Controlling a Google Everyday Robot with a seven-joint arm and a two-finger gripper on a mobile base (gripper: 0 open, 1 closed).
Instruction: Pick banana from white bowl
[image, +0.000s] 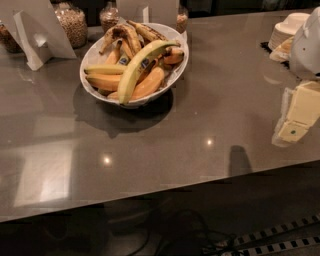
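While banana (136, 69) tops bowl (92, 51), tool (291, 131) hangs far right

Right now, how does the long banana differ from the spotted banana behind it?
The long banana is greenish-yellow and smooth; the spotted banana is darker with brown marks. The long banana spans nearly the whole bowl; the spotted banana is shorter. The long banana lies on top; the spotted banana sits by the far rim. Both are curved and unpeeled. The gripper hangs to the right, apart from the bowl.
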